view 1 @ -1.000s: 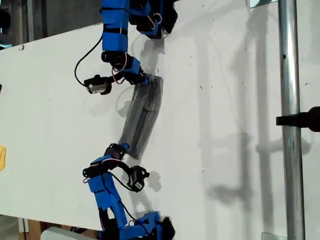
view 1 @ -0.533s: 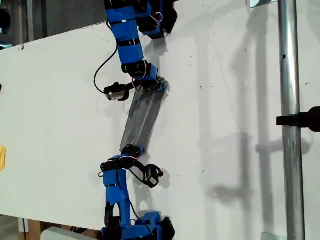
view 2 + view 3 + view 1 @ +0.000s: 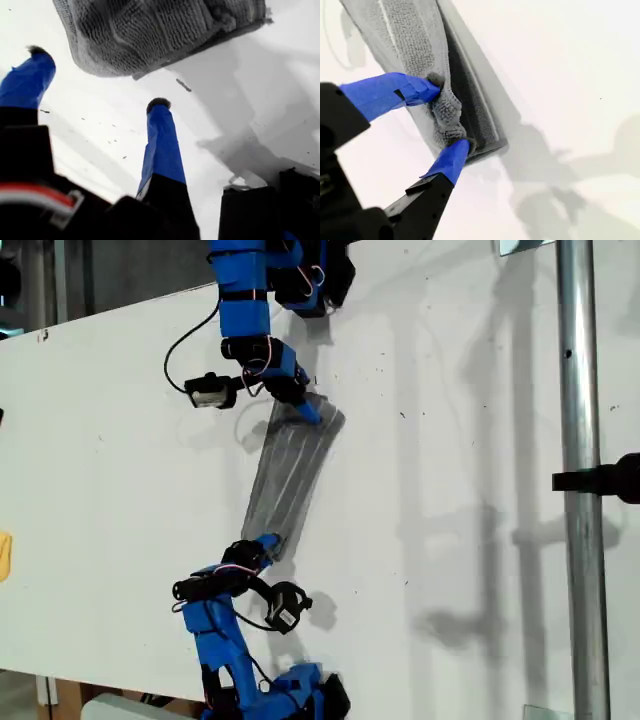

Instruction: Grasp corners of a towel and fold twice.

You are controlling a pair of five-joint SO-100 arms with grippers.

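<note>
**A:** So where are we? The towel [image 3: 290, 475] is lying on the white surface [image 3: 450, 390] as a long narrow strip, with an arm at each end. From the exterior view I honestly can't tell which arm is which.

**B:** Wrist cams help. My second gripper [image 3: 447, 112] has its jaws clamped on a bunched-up wad at one end of the towel [image 3: 405, 30], and the rest of the strip runs away past the jaw tips. My first gripper [image 3: 97, 77] has its jaws spread wide with nothing between them. The towel's [image 3: 150, 35] edge sits just beyond the tips, not touching as far as I can see.

**A:** What worries you?

**B:** I reckon that if the second gripper pulls while the other end is free, the whole strip drags and skews and the fold goes crooked. That wad also looks like several layers pinched unevenly, so one could slip out. And the first jaws could close short of the edge and grab air.

**A:** Anything changed?

**B:** Yeah. A second ago the strip bowed sideways, and now it looks straighter. Since half a second ago both arms have swung toward the exterior view's left, and more of the far towel end shows beside the gripper there.
</note>
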